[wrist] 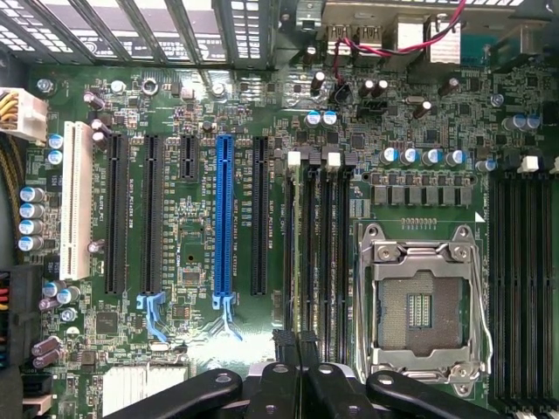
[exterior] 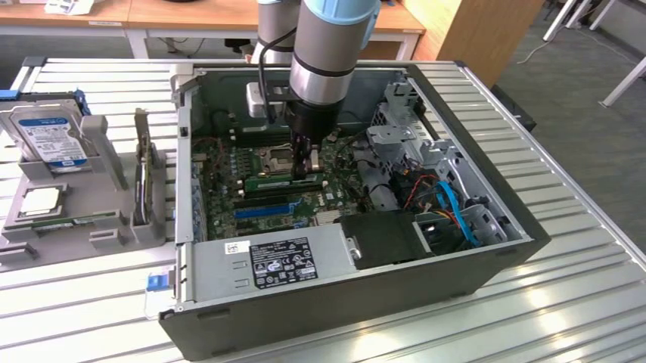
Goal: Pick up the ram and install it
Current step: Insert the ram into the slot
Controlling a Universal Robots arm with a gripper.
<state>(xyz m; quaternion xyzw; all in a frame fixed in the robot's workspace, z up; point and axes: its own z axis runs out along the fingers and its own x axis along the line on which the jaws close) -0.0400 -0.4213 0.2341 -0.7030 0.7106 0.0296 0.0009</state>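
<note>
Closest to the wrist camera are the black fingers point(wrist: 286, 345) of the gripper point(wrist: 297, 339). Their tips sit tight together, so the gripper is closed. Under them is the green motherboard point(wrist: 196, 253). It has long black slots point(wrist: 325, 244) next to a square silver socket point(wrist: 421, 301).

The ram point(exterior: 277, 181) is a long, thin, green stick. It stands on its long edge in the middle of the motherboard, in line with the black slots. It is just beside the socket, on the side toward the case's power box point(exterior: 272, 261). Its little parts are too small to make out. The gripper's tips come down onto the ram's top edge, nearer the end that points to the exterior view's right. I cannot tell if the tips pinch the ram or just rest on it. I also cannot tell if the ram is all the way down in its slot.

The arm point(exterior: 323, 60) is a fat grey tube with a blue cap. It hangs straight down from above into the open case point(exterior: 353, 318), with the gripper pointing down at the board. The case lies on its side on the metal table point(exterior: 576, 302).
</note>
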